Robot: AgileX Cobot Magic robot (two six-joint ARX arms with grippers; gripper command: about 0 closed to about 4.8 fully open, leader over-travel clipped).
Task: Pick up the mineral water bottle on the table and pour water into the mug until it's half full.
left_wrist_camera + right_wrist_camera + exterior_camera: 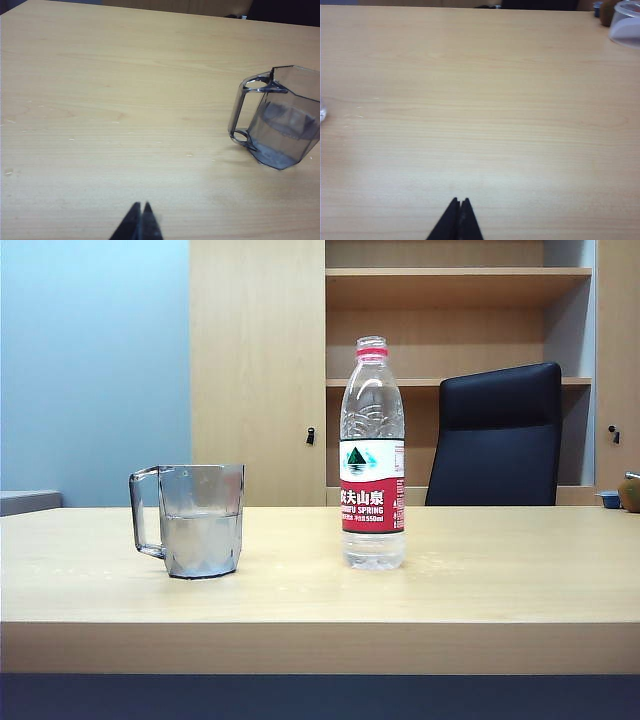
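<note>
Mineral water bottle (pixel 372 455) stands beside mug (pixel 200 520); left gripper (pixel 139 208), right gripper (pixel 460 202) pressed together, empty.

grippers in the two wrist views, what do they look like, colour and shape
Only fingertips show. The left gripper is two black fingers tapering to sharp points, matte, with no markings or cables visible. The right gripper looks the same: two black pointed fingers forming a narrow wedge. Neither arm appears in the exterior view, so the arm bodies cannot be described.

Uncapped bottle (pixel 372 455) stands upright on the table (pixel 500 590), apart from the half-filled mug (pixel 198 520) on its left
</note>
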